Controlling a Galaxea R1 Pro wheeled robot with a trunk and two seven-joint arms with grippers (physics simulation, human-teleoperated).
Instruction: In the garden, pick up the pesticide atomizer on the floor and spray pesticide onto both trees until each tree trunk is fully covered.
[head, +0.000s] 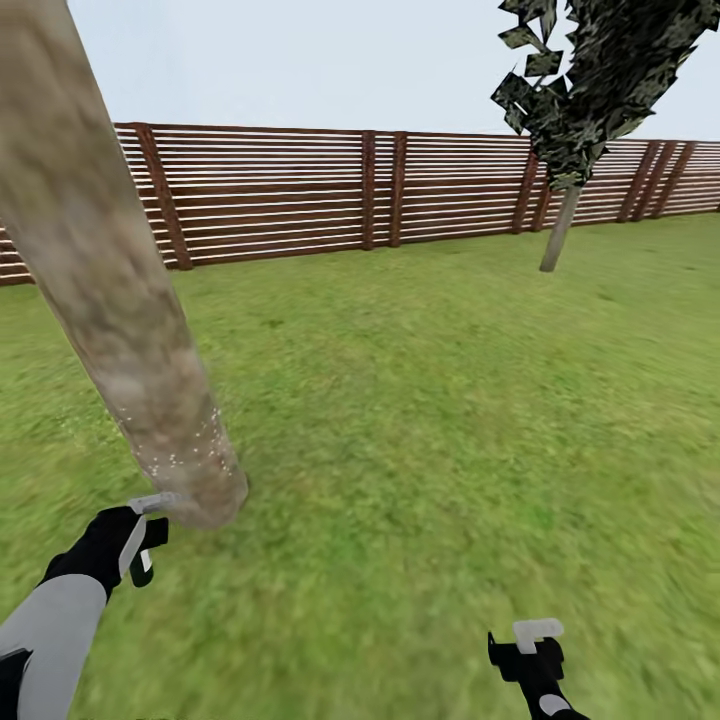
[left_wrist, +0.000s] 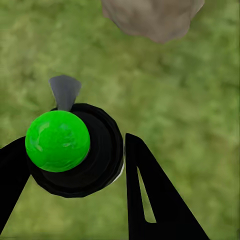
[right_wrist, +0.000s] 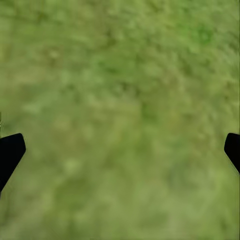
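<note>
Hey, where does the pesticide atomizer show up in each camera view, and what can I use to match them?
Head view: the pesticide atomizer sits low at the left, in the left end effector, its grey nozzle beside the tree trunk.
Left wrist view: the atomizer's green top shows between the fingers.
Right wrist view: grass between spread fingertips.
Shared landmark: the trunk's base.

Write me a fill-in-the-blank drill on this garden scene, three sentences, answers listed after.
1. The left hand is shut on the atomizer, whose round top is coloured ____.
2. In the head view, the atomizer's nozzle points at the base of the tree ____, which carries white specks.
3. The right hand hangs over the grass with its fingers spread ____, holding nothing.

Missing words: green; trunk; open
</note>
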